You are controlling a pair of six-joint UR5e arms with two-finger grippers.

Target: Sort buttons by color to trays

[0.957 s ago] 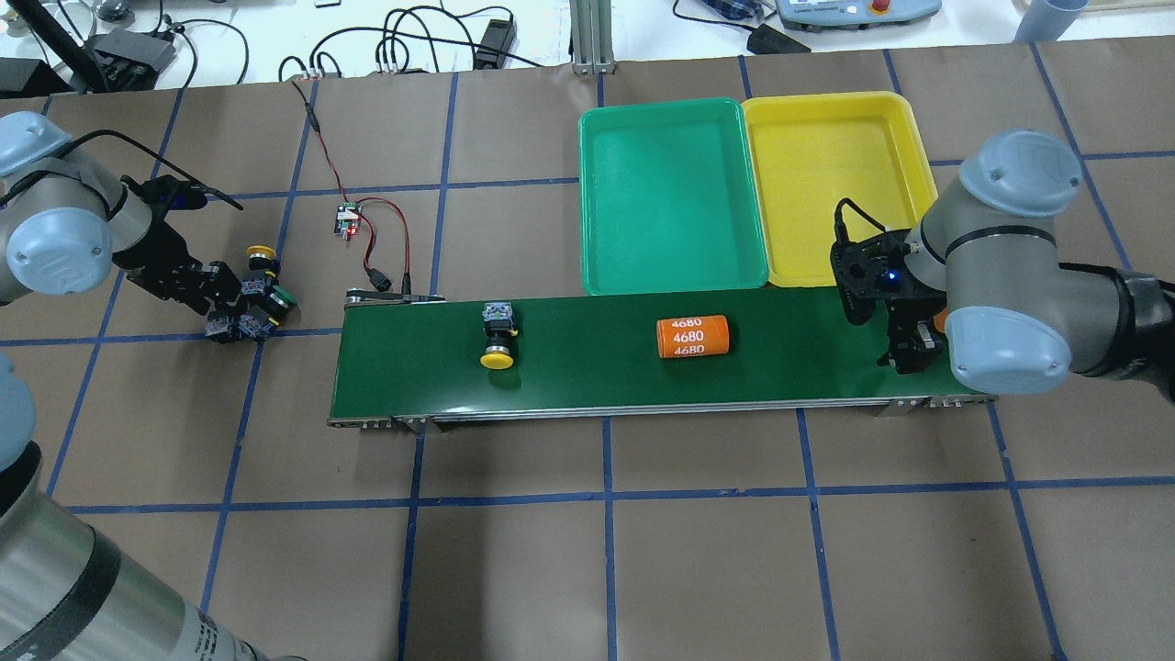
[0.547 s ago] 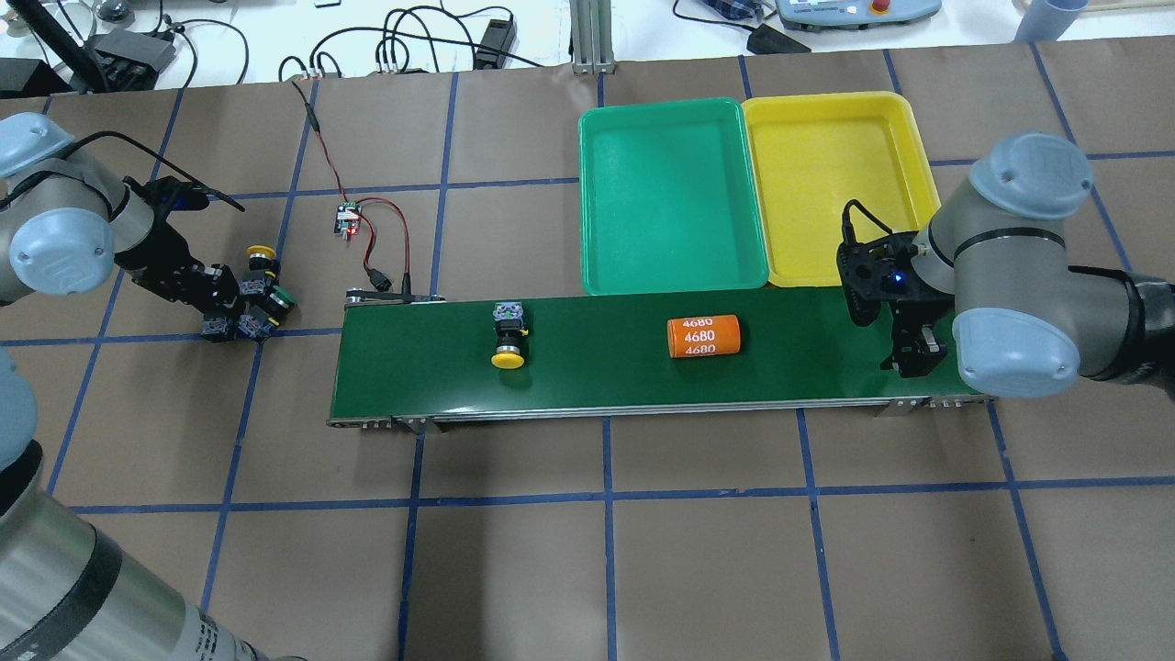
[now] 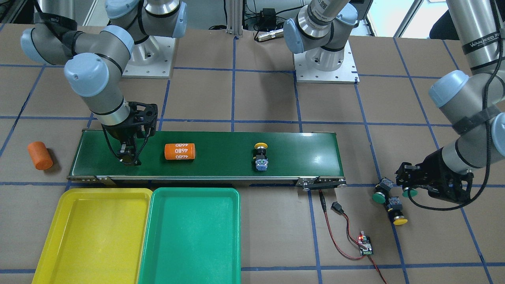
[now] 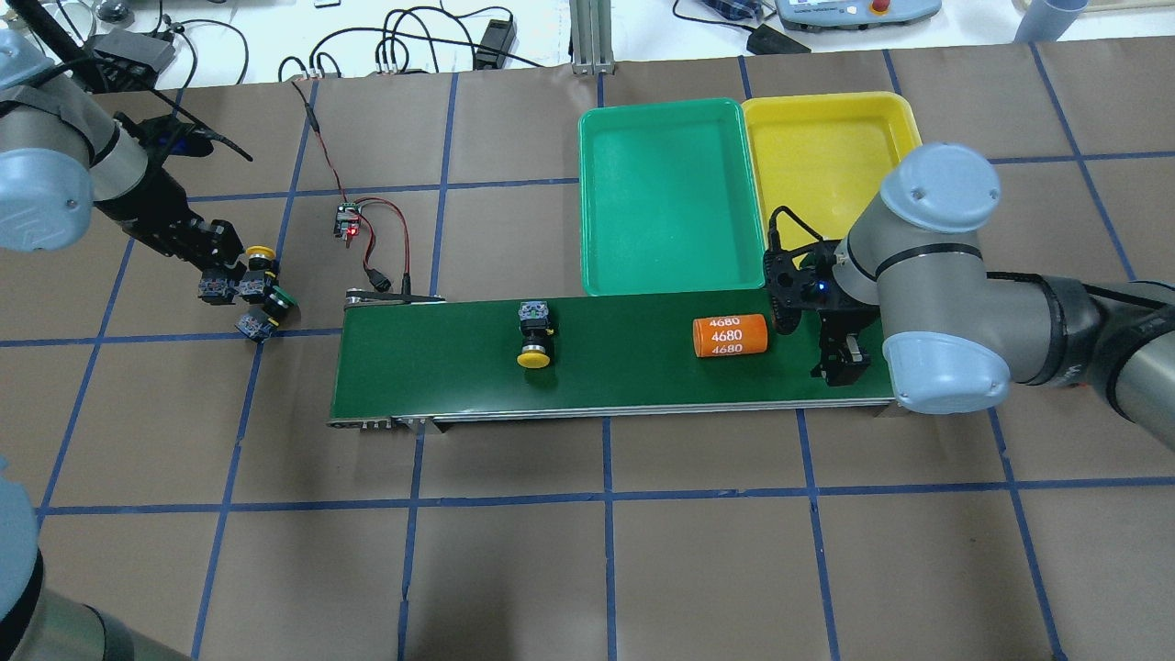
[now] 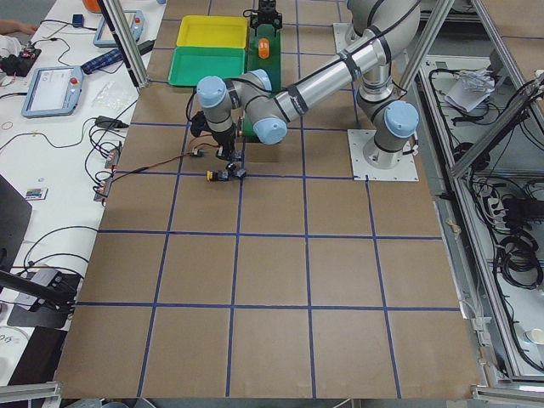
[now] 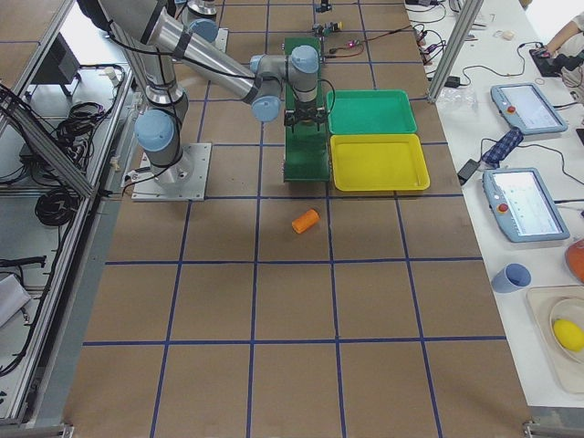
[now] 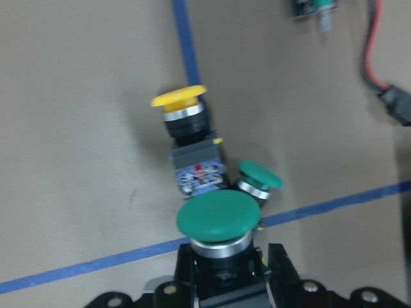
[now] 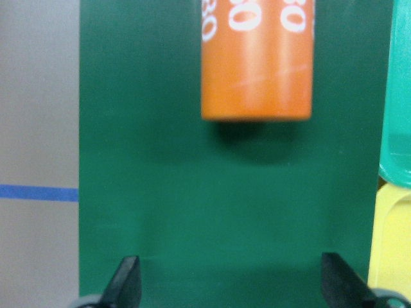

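By the worktop's [image 4: 514,551] left edge, left jaws pinch a green button's [image 7: 218,218] body (light, rigid, probably); right jaws spread.

A robotics lab.
Robot arms [image 3: 321,23] bolted to a tape-gridded table [image 4: 606,551], control tablets [image 6: 522,203] and loose cables [image 4: 431,37] alongside.

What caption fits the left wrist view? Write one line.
Left claw grips a green mushroom-cap push-button; a yellow-capped push-button and a second green one lie on brown paper beyond.

Yellow button [image 4: 534,347] on belt [image 4: 431,367]; other buttons [image 4: 280,297] clustered off-belt; trays [image 4: 670,193] adjacent.
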